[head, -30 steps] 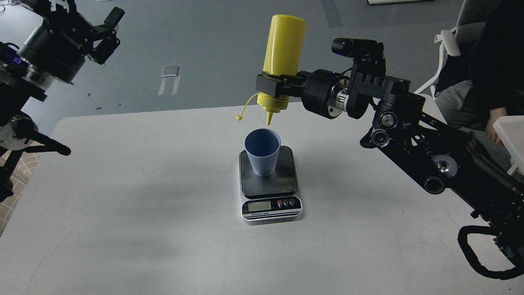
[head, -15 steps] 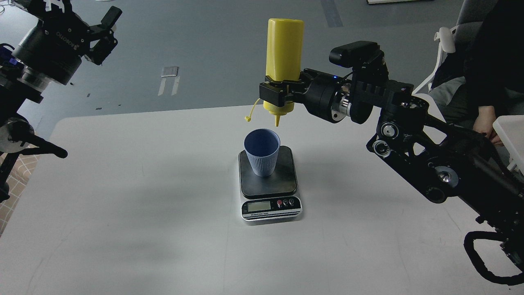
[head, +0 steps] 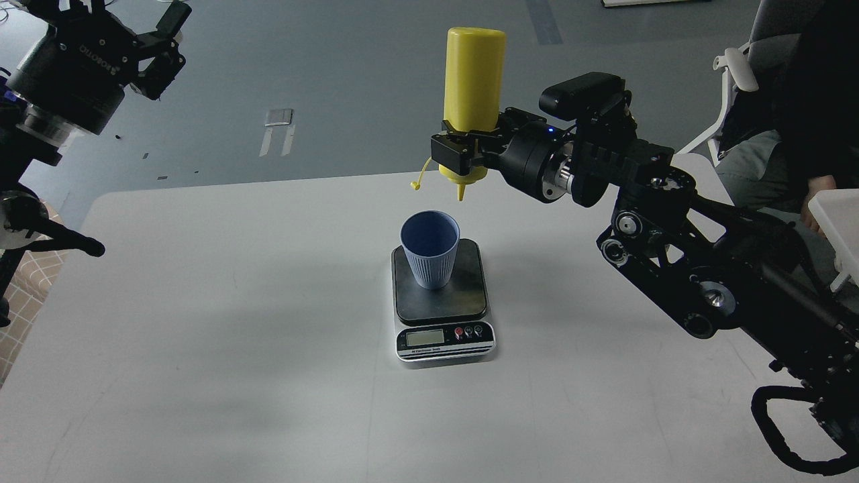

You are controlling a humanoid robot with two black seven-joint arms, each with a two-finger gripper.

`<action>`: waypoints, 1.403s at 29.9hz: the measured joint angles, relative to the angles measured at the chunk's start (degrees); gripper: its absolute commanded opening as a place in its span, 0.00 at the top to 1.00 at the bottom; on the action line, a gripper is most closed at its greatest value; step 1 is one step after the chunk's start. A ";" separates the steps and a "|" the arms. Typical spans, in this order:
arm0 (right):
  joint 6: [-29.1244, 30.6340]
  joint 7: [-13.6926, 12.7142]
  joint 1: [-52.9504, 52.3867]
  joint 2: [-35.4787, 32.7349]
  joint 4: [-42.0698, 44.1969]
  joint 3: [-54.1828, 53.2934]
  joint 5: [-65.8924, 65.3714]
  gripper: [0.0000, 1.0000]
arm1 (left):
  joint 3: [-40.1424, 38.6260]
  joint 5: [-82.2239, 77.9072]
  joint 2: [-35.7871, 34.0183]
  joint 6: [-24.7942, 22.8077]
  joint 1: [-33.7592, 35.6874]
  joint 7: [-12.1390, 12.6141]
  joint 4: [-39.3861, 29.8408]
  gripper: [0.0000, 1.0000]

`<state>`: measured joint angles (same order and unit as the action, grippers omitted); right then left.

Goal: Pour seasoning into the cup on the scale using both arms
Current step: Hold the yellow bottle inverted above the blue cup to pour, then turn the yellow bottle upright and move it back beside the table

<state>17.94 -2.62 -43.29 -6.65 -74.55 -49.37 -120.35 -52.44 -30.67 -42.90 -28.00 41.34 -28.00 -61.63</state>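
Observation:
The yellow seasoning bottle [head: 474,80] hangs upside down, nozzle pointing down, above and slightly right of the blue ribbed cup [head: 430,249]. Its tether strap dangles at the left. My right gripper [head: 462,151] is shut on the bottle near its cap end. The cup stands upright on the dark platform of the scale [head: 441,302] at the table's middle. My left gripper [head: 161,40] is raised at the far upper left, well away from the cup, with its fingers spread open and empty.
The white table [head: 201,322] carries only the scale and cup. A person sits on a chair [head: 738,74] at the far right, next to a white tray edge [head: 835,215]. My right arm spans the table's right side.
My right gripper has moved the upside-down bottle a little right, so the nozzle sits above the cup's right rim. My left arm has drifted slightly up and left.

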 measured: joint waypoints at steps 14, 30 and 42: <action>-0.73 -0.01 2.56 3.59 1.72 0.29 -3.97 1.00 | -2.73 0.00 -1.10 0.00 -2.08 0.00 -1.13 0.02; -1.12 -0.60 3.19 5.03 1.81 -2.13 -2.85 1.00 | -3.46 0.00 -1.74 0.00 -3.37 0.00 -2.26 0.02; -1.14 -18.30 3.95 6.66 0.37 -33.50 52.25 1.00 | -3.17 0.00 -1.76 0.00 -3.46 0.00 -3.29 0.02</action>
<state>16.80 -20.92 -39.34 0.00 -74.18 -82.88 -68.10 -55.61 -30.67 -44.66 -28.00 37.89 -28.00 -64.92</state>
